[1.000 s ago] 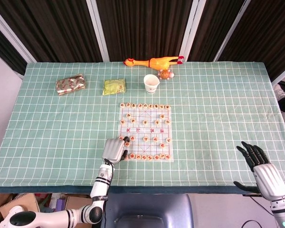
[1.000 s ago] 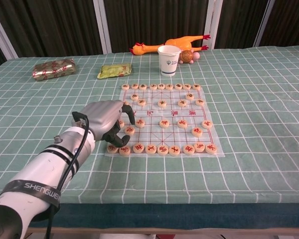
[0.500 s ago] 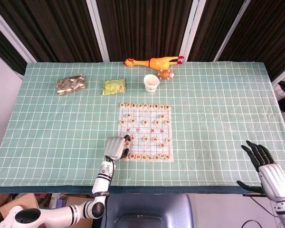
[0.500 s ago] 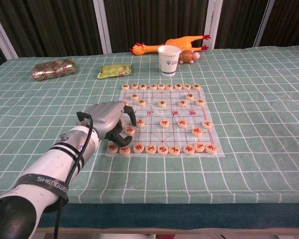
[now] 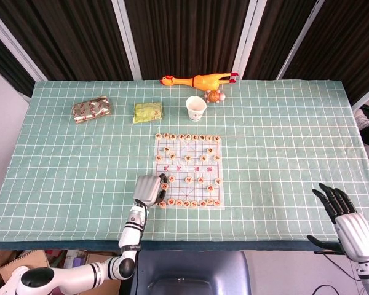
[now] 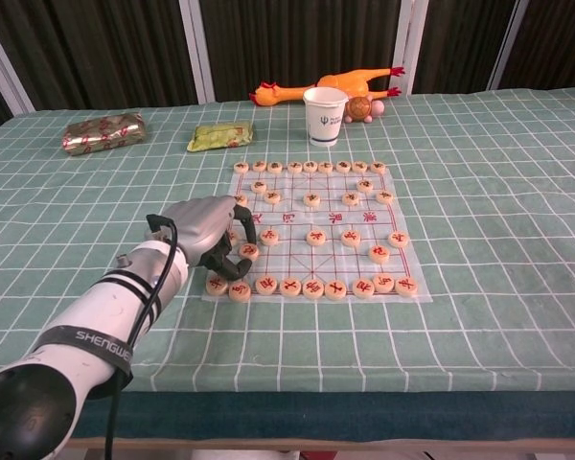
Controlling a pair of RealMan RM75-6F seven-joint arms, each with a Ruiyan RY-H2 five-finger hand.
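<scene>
The left robot hand (image 6: pixel 206 235), fingers curled over a piece (image 6: pixel 249 251) at the board (image 6: pixel 316 225)'s near-left corner (grip unclear), is farther away than the right robot hand (image 5: pixel 347 218), spread wide.

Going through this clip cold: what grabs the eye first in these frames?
The Chinese chess board mid-table, dotted with round pieces, draws the eye, with the left hand curled over the pieces at its near-left corner. Behind it, a yellow rubber chicken lies along the far edge beside a white paper cup. The right hand hangs with its fingers apart, off the table's near-right corner.
</scene>
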